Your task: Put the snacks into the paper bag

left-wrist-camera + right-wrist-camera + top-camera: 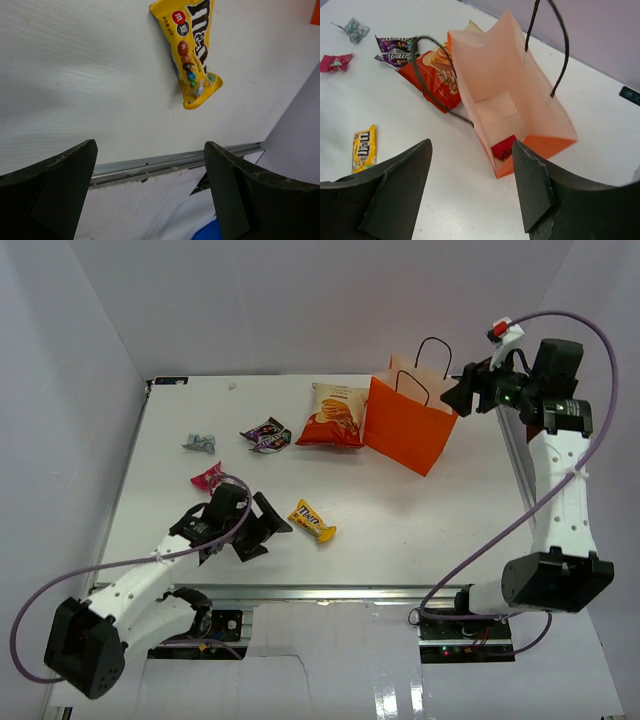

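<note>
The orange paper bag (405,430) stands upright at the back right, mouth open, and a red packet (504,148) lies on its bottom. The orange-and-cream chip bag (332,415) lies against the paper bag's left side. On the table lie dark purple packets (267,435), a silver-grey candy (200,443), a pink candy (207,477) and a yellow packet (311,520). My left gripper (265,530) is open and empty, just left of the yellow packet (192,50). My right gripper (455,395) is open and empty, raised above the paper bag (520,100) at its right.
The bag's two black loop handles (555,45) stick up near my right gripper. The table's near metal edge (170,162) runs just below my left gripper. White walls enclose the table at the back and the left.
</note>
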Controlling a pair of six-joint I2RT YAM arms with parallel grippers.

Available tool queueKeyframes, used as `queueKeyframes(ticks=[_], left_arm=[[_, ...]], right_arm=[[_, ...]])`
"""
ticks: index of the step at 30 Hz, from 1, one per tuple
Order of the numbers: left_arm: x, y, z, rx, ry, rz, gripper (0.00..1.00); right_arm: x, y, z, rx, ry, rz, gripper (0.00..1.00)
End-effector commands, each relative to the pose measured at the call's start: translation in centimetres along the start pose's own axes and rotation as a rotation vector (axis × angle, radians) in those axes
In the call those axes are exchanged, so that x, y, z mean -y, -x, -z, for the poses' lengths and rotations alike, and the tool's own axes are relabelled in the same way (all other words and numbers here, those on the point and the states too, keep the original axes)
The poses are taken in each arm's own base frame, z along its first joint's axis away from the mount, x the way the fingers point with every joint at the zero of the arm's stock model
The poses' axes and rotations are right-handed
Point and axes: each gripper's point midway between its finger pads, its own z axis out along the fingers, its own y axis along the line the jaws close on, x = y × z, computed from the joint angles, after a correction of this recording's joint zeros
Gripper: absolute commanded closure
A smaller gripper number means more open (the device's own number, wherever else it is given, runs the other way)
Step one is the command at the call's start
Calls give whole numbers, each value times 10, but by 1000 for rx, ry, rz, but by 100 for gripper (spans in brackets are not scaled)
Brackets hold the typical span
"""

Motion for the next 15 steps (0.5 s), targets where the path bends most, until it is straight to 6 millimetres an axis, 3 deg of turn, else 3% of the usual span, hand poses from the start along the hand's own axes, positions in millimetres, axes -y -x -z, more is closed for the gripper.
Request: queueKeyframes(ticks=[1,2,4,5,7,9,15], left_arm=[[14,14,-13,115,86,55,2],[22,20,-17,142,97,66,2],[21,13,-37,117,161,101,2],[32,15,-41,124,156,113,2],[32,11,-62,110,194,144,2],[45,16,-73,123,168,169,3],[45,19,-103,131,222,188,17]], right_arm=[[-16,-24,38,-35,-9,61,29],[-11,-52,42,-77,-21,24,28],[-15,-70,58,-95,-45,58,28],[-11,-92,62,-126,-60,32,28],[-18,-105,74,-139,-74,43,28],[-28,-120,79,-157,-60,47,28],[-42,-125,80,-139,-18,22,28]])
